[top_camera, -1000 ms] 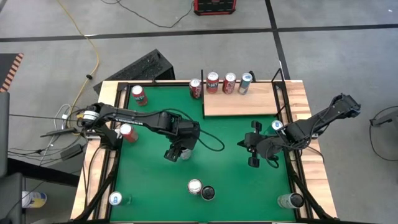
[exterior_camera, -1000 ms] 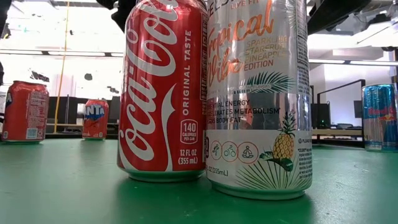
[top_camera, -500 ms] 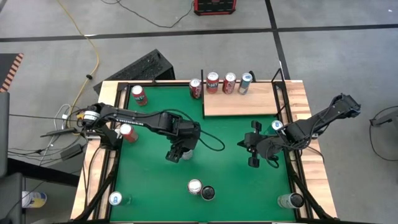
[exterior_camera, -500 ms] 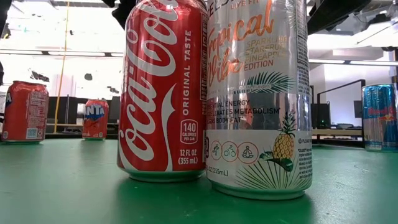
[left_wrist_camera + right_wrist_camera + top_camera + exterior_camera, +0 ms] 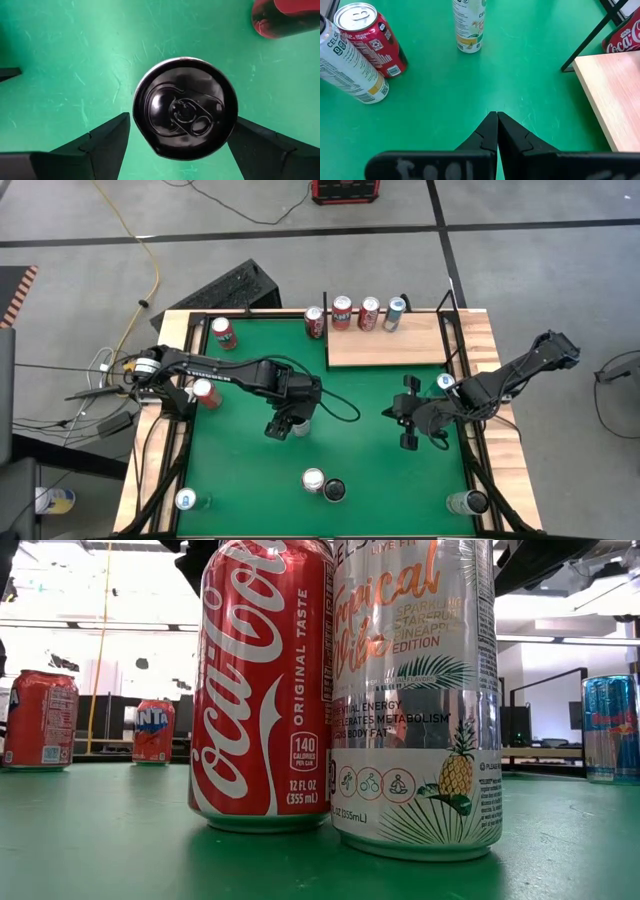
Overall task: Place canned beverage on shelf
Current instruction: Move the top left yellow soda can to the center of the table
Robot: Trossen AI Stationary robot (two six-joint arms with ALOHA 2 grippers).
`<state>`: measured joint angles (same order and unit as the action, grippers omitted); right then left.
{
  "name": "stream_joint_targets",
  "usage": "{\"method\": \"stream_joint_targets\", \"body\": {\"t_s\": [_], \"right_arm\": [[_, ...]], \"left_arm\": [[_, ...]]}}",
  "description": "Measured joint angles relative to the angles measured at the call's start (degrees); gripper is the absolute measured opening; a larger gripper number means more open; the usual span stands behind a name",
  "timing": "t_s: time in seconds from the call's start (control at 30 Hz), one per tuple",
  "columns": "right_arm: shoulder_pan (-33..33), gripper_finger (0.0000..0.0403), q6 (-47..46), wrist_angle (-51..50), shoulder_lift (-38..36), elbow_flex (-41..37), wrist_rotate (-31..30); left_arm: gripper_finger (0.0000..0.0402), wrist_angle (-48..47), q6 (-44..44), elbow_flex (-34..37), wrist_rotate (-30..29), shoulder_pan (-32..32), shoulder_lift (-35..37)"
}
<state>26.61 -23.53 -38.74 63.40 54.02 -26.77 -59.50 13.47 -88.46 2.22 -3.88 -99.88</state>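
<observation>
My left gripper (image 5: 177,142) has widened a touch and now hangs open either side of the dark, round-topped can (image 5: 185,107) mid-table, not yet gripping, so the lift to the pale wood shelf (image 5: 385,347) is still ahead, while my right gripper (image 5: 496,131) waits clenched over green felt.

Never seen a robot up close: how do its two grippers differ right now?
The left gripper has its fingers spread, pointing down with a dark-topped can between them; the right gripper is shut and holds nothing. The left one hangs mid-table over that can; the right one sits nearer the table's right edge, over bare green. Both are dark, two-fingered and short of the shelf.
</observation>
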Motion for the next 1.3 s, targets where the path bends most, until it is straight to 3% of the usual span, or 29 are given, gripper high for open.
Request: {"method": "stream_joint_targets", "body": {"t_s": [0.47,0.53,0.63,0.73,0.8,1.07,1.3], "right_arm": [[0.0,0.003,0.0,0.0,0.0,0.0,0.0],[0.0,0.003,0.0,0.0,0.0,0.0,0.0],[0.0,0.003,0.0,0.0,0.0,0.0,0.0],[0.0,0.003,0.0,0.0,0.0,0.0,0.0],[0.0,0.003,0.0,0.0,0.0,0.0,0.0],[0.0,0.003,0.0,0.0,0.0,0.0,0.0],[0.0,0.003,0.0,0.0,0.0,0.0,1.1]], "left_arm": [[0.0302,-6.2,-4.2,-11.1,-3.1,0.7,0.0],[0.0302,-6.3,-8.6,-12.6,-5.0,0.8,0.0],[0.0302,-6.3,-25.9,-13.7,-7.2,0.9,0.0],[0.0302,-6.5,-44.1,-13.8,-5.4,1.4,0.0],[0.0302,-6.8,-49.9,-13.8,-4.0,1.6,0.0],[0.0302,-8.5,-56.2,-13.5,-2.9,1.1,-0.6],[0.0302,-8.2,-56.2,-13.3,-4.0,-0.1,-2.2]]}}
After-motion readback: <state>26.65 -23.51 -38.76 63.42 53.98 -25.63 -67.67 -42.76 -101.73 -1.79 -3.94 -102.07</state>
